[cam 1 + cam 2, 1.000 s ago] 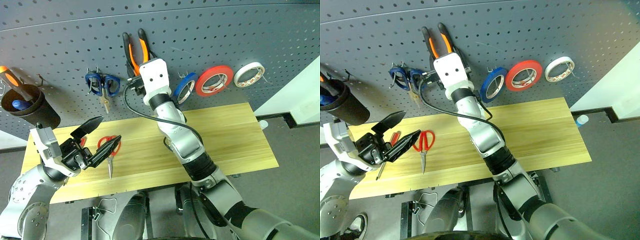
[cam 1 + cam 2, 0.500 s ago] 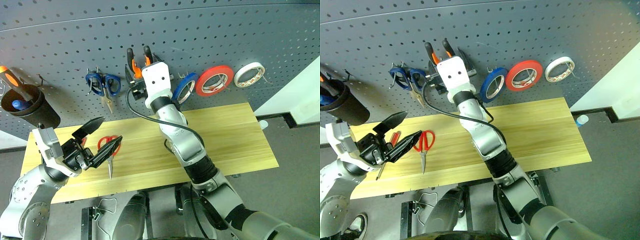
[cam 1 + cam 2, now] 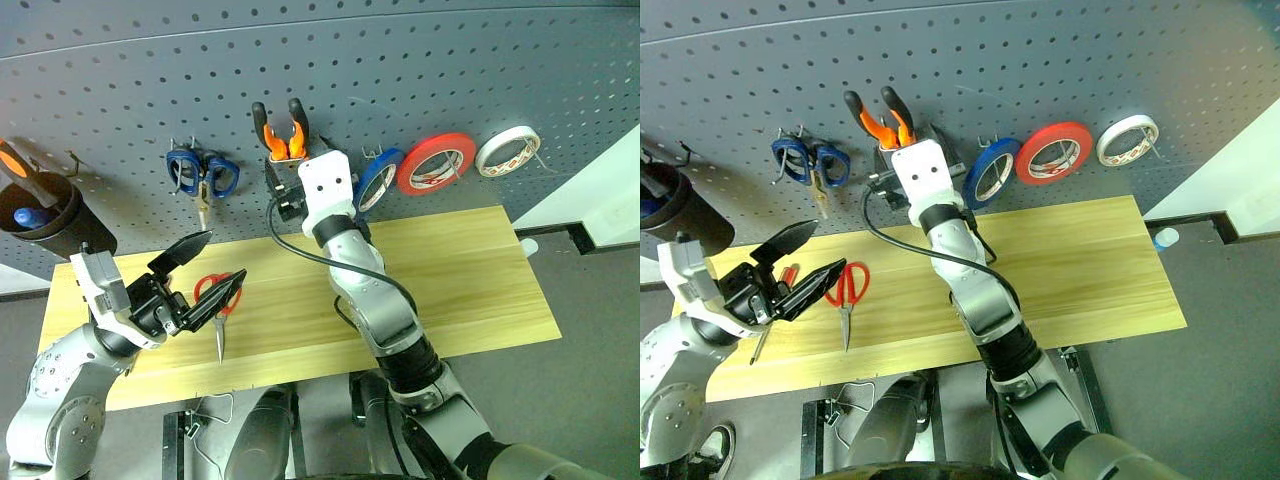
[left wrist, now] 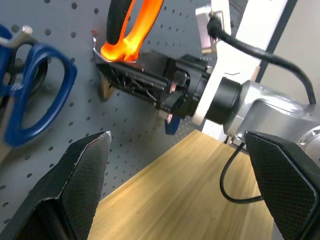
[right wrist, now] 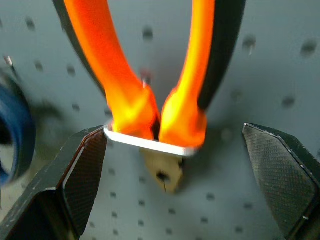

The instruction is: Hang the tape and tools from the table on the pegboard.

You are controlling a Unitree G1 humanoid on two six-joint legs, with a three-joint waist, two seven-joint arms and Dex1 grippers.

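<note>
The orange-and-black pliers (image 3: pixel 278 130) hang by their handles from a hook on the dark grey pegboard (image 3: pixel 450 70). My right gripper (image 5: pixel 175 132) is open just below them, one finger to each side, touching neither handle. The blue tape (image 3: pixel 375 180) hangs on the pegboard just right of that wrist. Red-handled scissors (image 3: pixel 847 285) lie at the left of the wooden table (image 3: pixel 450 270), and the slim red-handled screwdriver (image 3: pixel 788 275) lies beside them, partly hidden. My left gripper (image 3: pixel 205 272) hovers open above these two tools and holds nothing.
Blue-handled scissors (image 3: pixel 203 172) hang left of the pliers. A red-orange roll (image 3: pixel 432 162) and a white roll (image 3: pixel 508 150) hang right of the blue tape. A black cup (image 3: pixel 45 205) holding an orange-and-black screwdriver is fixed at the far left.
My right gripper brought the pliers down onto the hook, opened and sank a little below them. The pliers now hang on their own. The left arm has stayed put.
</note>
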